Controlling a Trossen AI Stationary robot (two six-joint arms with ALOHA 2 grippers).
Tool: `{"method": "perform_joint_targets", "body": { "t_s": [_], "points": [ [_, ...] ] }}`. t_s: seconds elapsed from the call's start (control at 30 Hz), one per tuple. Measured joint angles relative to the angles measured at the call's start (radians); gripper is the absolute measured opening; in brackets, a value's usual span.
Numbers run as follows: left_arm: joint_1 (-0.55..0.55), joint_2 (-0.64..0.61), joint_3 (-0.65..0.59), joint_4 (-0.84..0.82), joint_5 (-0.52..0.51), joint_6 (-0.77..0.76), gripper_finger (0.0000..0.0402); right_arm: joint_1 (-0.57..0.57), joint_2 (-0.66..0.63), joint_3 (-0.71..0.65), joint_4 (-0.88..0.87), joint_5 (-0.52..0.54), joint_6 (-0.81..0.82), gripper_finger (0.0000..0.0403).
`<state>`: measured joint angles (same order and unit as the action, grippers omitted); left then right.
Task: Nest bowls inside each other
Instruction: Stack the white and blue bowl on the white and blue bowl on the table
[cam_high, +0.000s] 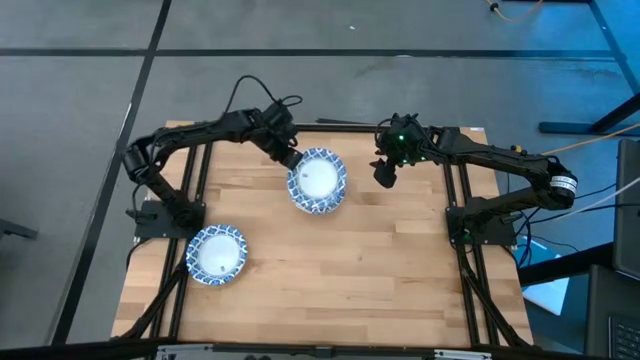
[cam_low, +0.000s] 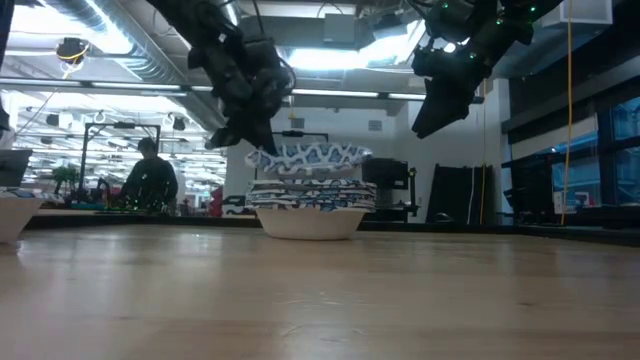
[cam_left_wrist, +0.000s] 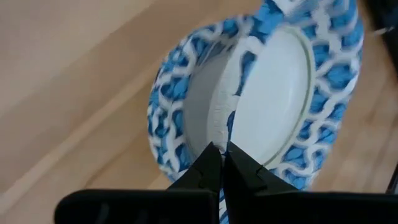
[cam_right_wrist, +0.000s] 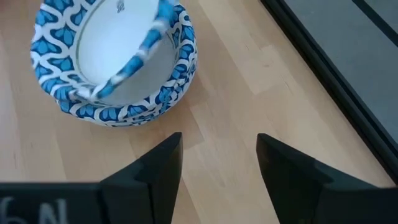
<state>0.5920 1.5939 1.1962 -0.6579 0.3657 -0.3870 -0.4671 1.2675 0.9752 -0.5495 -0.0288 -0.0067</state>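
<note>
Left claw (cam_high: 291, 158), closed on the rim of a tilted bowl (cam_left_wrist: 292, 74), lowers it over the stack (cam_low: 310, 195) directly below; next, level and release; right claw (cam_high: 384, 176) open, beside.

Hardly anything can be read. Pale raised characters, partly cut off and seen upside down, stand on the dark body of the right gripper (cam_right_wrist: 217, 168) in its wrist view; they look like an "N" with one more letter beside it, not clear enough to make out. A small dark mark sits inside the top bowl (cam_right_wrist: 115, 46) near its rim, too small to read.
</note>
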Motion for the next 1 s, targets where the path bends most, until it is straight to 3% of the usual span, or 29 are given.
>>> {"method": "perform_joint_targets", "body": {
  "t_s": [0.2,0.43,0.87,1.0],
  "points": [
    [-0.014,0.053,0.000,-0.013,0.001,0.015,0.0004,0.000,0.000,0.000,0.000,0.000,0.003,0.0205],
    [-0.012,0.057,0.000,-0.001,-0.017,0.052,0.0040,0.000,0.000,0.000,-0.001,0.000,0.004,0.0205],
    [-0.007,0.057,0.000,-0.013,0.025,0.084,0.0156,0.000,0.000,0.000,-0.001,0.000,0.003,0.0205],
    [0.004,0.041,0.000,-0.072,-0.057,0.170,0.0163,0.000,0.000,0.000,-0.002,0.000,0.003,0.0205]
  ]
}}
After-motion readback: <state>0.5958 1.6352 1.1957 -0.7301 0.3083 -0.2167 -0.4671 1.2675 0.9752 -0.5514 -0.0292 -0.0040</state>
